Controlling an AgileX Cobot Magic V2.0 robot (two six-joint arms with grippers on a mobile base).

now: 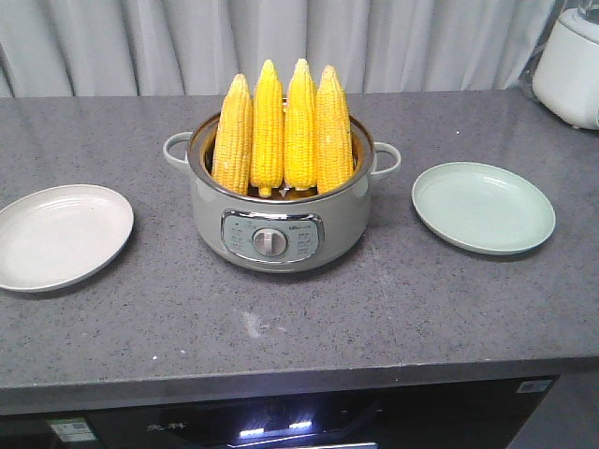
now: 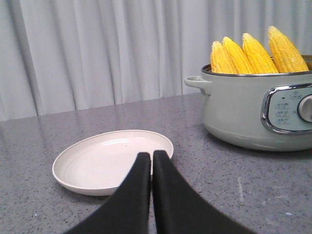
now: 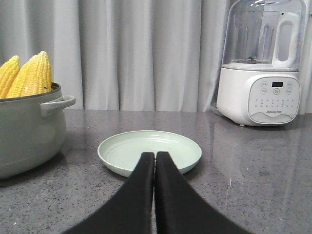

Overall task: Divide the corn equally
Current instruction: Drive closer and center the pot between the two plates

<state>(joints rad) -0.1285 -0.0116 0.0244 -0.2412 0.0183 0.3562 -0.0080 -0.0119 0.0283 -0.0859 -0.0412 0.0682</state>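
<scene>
While all four bright yellow corn cobs [image 1: 281, 126] stand upright in the pale green electric pot [image 1: 281, 234], with the round cream plate [image 1: 61, 234] and round mint plate [image 1: 482, 208] bare on either side, we judge nothing shared out yet — next, a cob wants grasping near its tip. The left gripper [image 2: 152, 157] and right gripper [image 3: 155, 157] show jaws pressed together, empty; print on the pot and white blender [image 3: 263, 97] is too small to read.

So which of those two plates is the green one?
The plate right of the pot, ahead of the right gripper, is pale green; the other plate, left of the pot, is cream-white.
</scene>
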